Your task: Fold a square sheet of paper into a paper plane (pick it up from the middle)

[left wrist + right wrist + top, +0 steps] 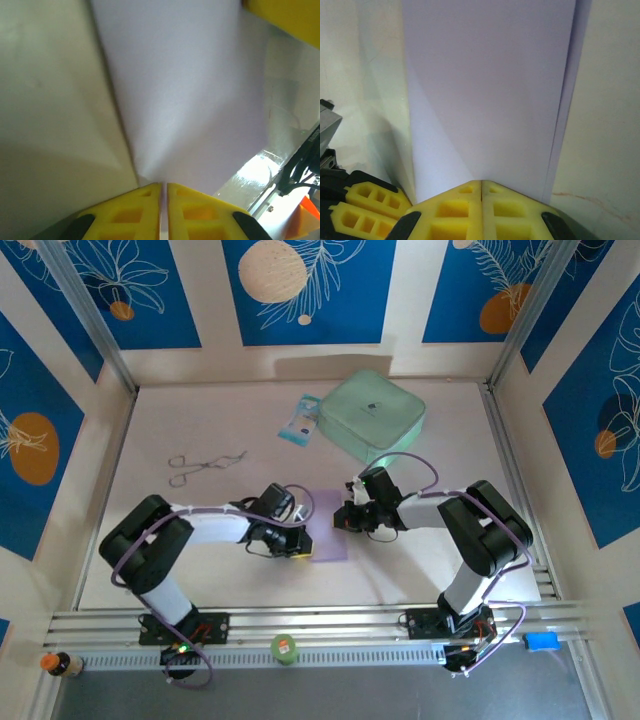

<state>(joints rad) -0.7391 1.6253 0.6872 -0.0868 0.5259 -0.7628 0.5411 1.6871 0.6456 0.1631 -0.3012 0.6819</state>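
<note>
The square sheet of paper (330, 532) is pale lavender and lies on the table between the two arms, looking folded to a narrow upright rectangle. My left gripper (296, 544) is at its left edge; in the left wrist view the yellow jaws (164, 184) are closing on a thin edge of the sheet (180, 95), which rises away from them. My right gripper (347, 519) is at the sheet's upper right edge. Its jaws (481, 181) are shut tight, tips against the paper (485, 90). A second layer shows along the right side (572, 100).
A mint-green case (375, 415) and a blue-white packet (300, 420) lie at the back of the table. Metal forceps (200, 465) lie at the left. A green-capped item (285, 648) sits on the front rail, and walls enclose the table.
</note>
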